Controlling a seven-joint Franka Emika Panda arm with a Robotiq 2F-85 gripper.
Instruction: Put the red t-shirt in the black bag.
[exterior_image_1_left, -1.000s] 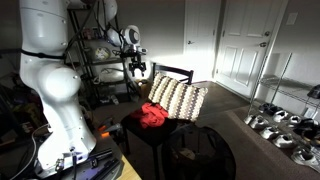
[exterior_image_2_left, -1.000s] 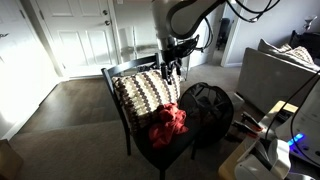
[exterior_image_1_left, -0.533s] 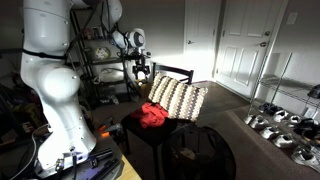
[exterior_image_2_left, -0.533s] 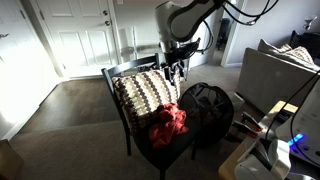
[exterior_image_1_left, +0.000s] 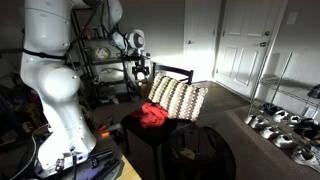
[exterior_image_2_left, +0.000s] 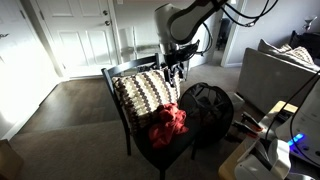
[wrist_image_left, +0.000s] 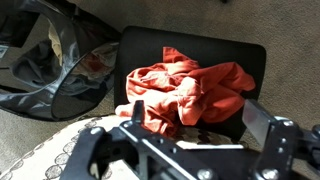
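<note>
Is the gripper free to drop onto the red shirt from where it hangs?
Probably yes: the red t-shirt lies uncovered on the chair seat. The striped pillow sits close behind, so the gripper should descend forward of it.

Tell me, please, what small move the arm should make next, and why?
Probably lower the hand toward the red t-shirt. The hand hangs open and empty above the chair seat, where the shirt lies bunched and not yet grasped, and the black bag stands beside the chair.
</note>
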